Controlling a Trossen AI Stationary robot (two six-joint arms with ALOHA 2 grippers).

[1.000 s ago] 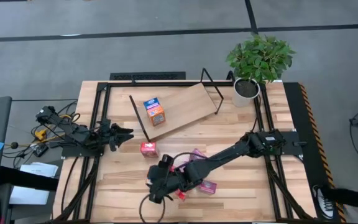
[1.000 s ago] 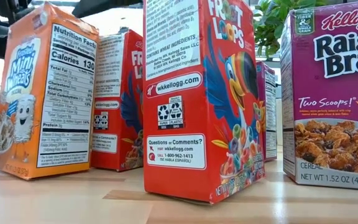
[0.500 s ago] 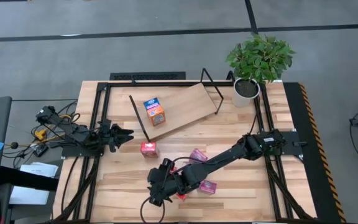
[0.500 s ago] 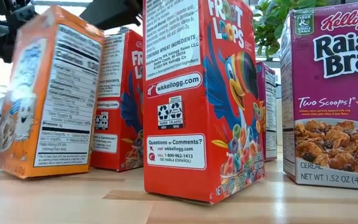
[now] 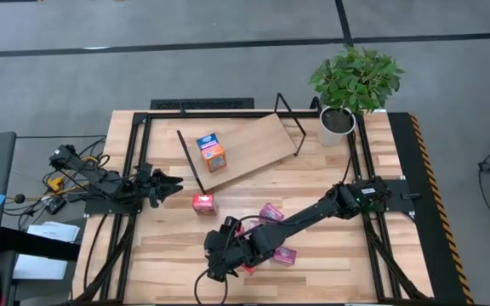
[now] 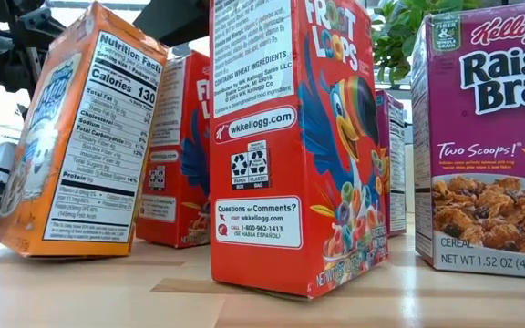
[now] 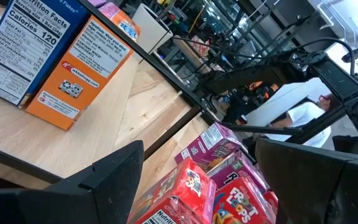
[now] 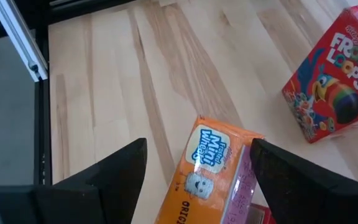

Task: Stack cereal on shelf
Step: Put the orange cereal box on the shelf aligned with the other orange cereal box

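While the orange box (image 6: 78,137) at left now leans further, right gripper (image 8: 194,165) straddles it open-jawed.

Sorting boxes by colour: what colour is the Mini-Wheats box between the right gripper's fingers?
Orange, clearest in the low view: Mini-Wheats box.

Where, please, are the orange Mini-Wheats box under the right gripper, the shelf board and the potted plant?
orange Mini-Wheats box (image 8: 211,163): right wrist view, on its orange front face.
shelf board (image 5: 258,144): high view, on a bare part of the plywood.
potted plant (image 5: 356,78): high view, on the leaves.
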